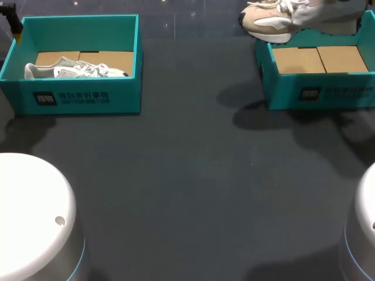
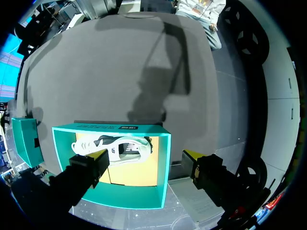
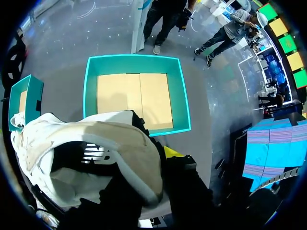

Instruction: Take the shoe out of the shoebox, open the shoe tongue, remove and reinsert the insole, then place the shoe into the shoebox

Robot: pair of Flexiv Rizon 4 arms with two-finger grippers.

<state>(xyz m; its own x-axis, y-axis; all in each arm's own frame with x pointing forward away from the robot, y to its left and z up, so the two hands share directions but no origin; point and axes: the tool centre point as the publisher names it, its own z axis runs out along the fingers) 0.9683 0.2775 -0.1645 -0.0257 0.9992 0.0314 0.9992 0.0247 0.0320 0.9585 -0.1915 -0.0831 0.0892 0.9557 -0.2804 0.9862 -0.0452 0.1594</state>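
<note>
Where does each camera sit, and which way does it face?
Head view: above and behind the robot, facing down on the table; arm bases show.
Left wrist view: on that wrist, facing down past the open left gripper at the white shoe.
Right wrist view: on that wrist, above the empty box; right gripper holds the beige shoe.
Head view shares each wrist's shoe.

A dark grey matte table [image 1: 187,193] bears soft shadows toward its far side
</note>
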